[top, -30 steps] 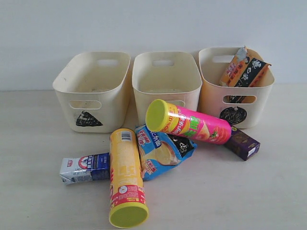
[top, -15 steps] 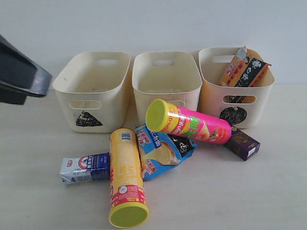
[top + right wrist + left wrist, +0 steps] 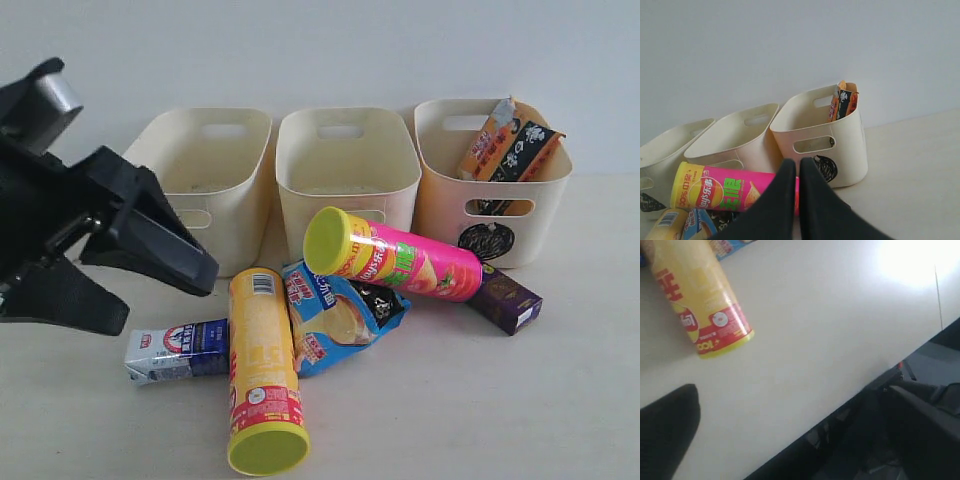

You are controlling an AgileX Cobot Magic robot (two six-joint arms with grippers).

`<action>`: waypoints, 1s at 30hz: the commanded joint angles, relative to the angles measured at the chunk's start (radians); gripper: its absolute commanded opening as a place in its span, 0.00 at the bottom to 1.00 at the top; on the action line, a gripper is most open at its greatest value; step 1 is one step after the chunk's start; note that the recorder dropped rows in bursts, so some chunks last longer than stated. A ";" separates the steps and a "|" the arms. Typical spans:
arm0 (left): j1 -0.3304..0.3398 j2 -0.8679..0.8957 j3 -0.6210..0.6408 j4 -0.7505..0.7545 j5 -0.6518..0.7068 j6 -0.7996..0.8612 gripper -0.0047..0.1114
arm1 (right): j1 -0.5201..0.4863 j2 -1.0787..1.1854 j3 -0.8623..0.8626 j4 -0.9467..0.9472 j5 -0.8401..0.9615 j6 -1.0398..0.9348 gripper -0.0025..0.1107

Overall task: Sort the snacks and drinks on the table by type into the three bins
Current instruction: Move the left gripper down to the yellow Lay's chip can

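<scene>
Bins (image 3: 320, 215) 3 | chip cylinders (image 3: 262, 360) 2 | bags (image 3: 335, 320) 2 | cartons (image 3: 175, 350) 2 | left pincer (image 3: 160, 300) spread | right pincer (image 3: 796, 167) clenched

1. Your left gripper (image 3: 160, 298) is matte black throughout. It has two broad, wedge-shaped fingers (image 3: 150, 240) with flat faces and blunt tips.
2. On the black body behind it you get a silver-grey cap (image 3: 55, 97), round and slightly glossy.
3. The left wrist view shows you two fingers, one a blurred black slab with a rounded edge.
4. Your right gripper (image 3: 796, 167) has two smooth black fingers, slim at the rounded tips and wider toward the base.
</scene>
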 commanded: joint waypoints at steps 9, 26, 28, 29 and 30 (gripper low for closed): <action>-0.158 0.241 0.008 0.195 -0.193 -0.190 0.83 | -0.004 -0.001 0.005 -0.005 0.003 -0.001 0.02; -0.226 0.581 0.008 -0.025 -0.517 -0.141 0.81 | -0.004 -0.001 0.005 -0.005 0.003 -0.001 0.02; -0.226 0.587 0.008 -0.031 -0.517 -0.129 0.75 | -0.004 -0.001 0.005 -0.005 0.003 -0.001 0.02; -0.226 0.591 0.008 -0.031 -0.517 -0.129 0.71 | -0.004 -0.001 0.005 -0.005 0.003 -0.001 0.02; -0.226 0.593 0.008 -0.031 -0.518 -0.129 0.64 | -0.004 -0.001 0.005 -0.005 0.003 -0.001 0.02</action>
